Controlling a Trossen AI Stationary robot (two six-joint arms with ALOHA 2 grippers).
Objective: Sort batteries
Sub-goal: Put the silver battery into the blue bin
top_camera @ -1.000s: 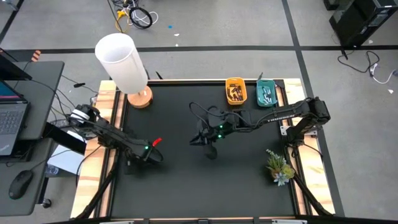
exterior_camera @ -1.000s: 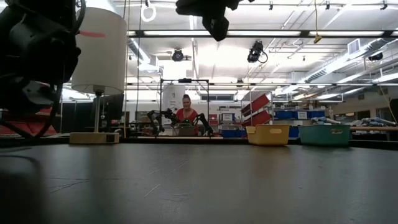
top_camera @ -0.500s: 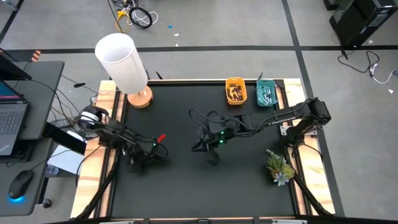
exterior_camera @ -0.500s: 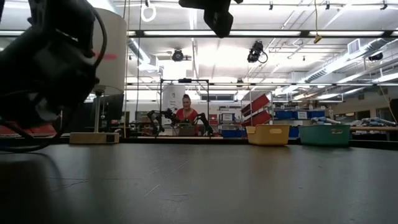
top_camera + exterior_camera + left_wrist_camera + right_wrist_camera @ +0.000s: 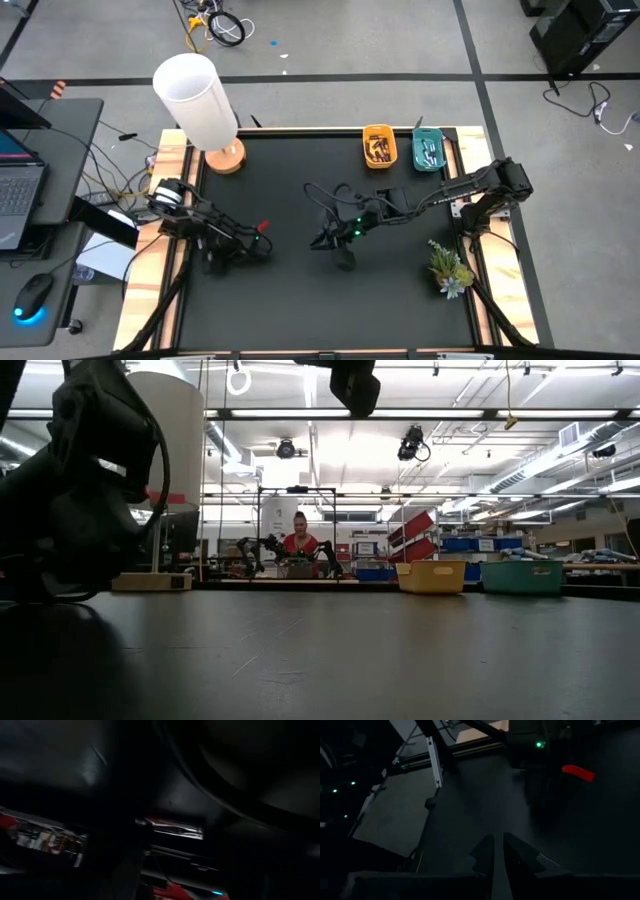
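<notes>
Your sorted batteries (image 5: pixel 379 150) sit in the yellow tray (image 5: pixel 379 131) and teal tray (image 5: pixel 429 135) at the upper right of the high view, and I see none loose on the black mat, so scan it before committing either arm. Both grippers are well apart from those trays: the right gripper (image 5: pixel 322 240), at centre, has its fingers together and empty. The left gripper (image 5: pixel 262 246), at lower left, has a red piece at its tip.

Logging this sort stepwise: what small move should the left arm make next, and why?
Probably carry the red piece at the left gripper toward the yellow tray and teal tray across the table: it sits far from both, while the right gripper waits mid-table, fingers shut.
</notes>
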